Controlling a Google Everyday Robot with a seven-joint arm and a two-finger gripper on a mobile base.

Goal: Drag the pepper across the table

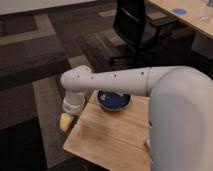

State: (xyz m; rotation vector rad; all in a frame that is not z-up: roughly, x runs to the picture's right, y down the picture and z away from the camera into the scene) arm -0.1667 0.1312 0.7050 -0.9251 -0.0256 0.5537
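Observation:
The pepper does not show in the camera view; my arm may be hiding it. The small wooden table (107,142) fills the lower middle. My gripper (66,120) hangs at the table's left edge, just off its near-left corner, with a yellowish tip showing. My white arm (125,80) stretches from the right across the table and covers its right part.
A blue bowl (114,101) stands at the table's far edge, partly behind my arm. A black office chair (135,25) stands behind the table. A pale desk (192,20) with a blue disc (178,11) is at the far right. Dark patterned carpet lies to the left.

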